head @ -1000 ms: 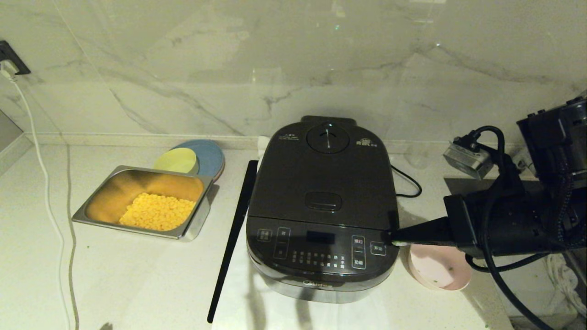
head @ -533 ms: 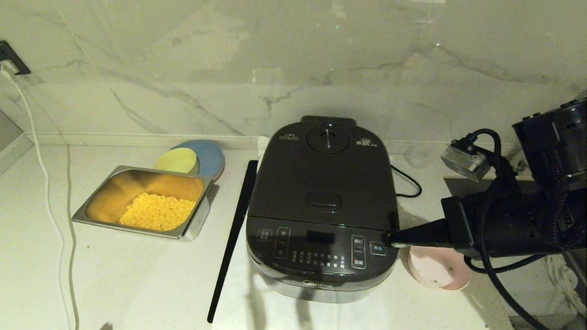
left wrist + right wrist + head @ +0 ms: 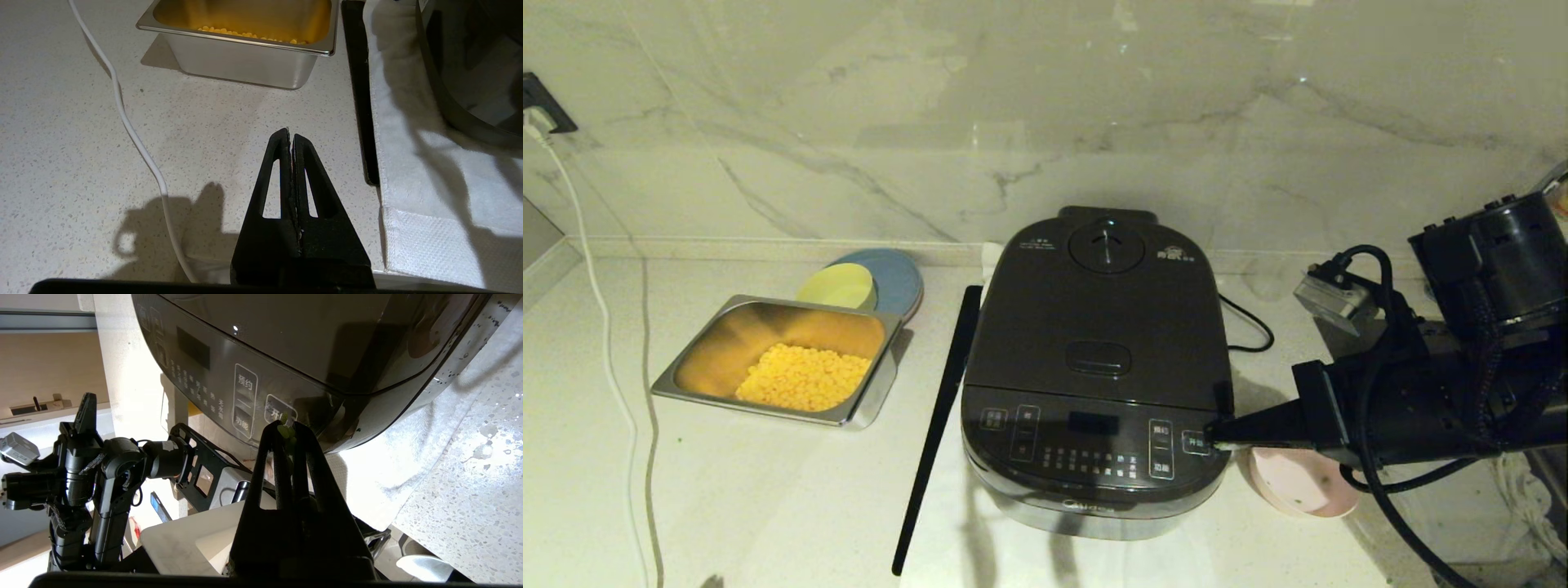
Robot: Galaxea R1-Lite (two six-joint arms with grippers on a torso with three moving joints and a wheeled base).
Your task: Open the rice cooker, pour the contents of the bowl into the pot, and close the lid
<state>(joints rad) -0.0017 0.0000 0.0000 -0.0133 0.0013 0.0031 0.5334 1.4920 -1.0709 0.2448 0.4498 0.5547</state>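
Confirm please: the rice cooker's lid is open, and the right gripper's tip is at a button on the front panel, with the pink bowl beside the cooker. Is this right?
Not quite. The lid is closed flat on the rice cooker, as the head view shows. The rest holds: the right gripper has its tip at a front panel button, and the pink bowl sits beside the cooker.

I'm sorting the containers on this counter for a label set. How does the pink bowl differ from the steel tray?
The bowl is round, pale pink and small; the steel tray is rectangular, shiny metal and much larger. The bowl sits at the rice cooker's right front corner, partly under the right gripper; the tray lies off to the cooker's left, uncovered. The tray holds yellow corn kernels; the bowl looks nearly empty. Both rest open-topped on the counter.
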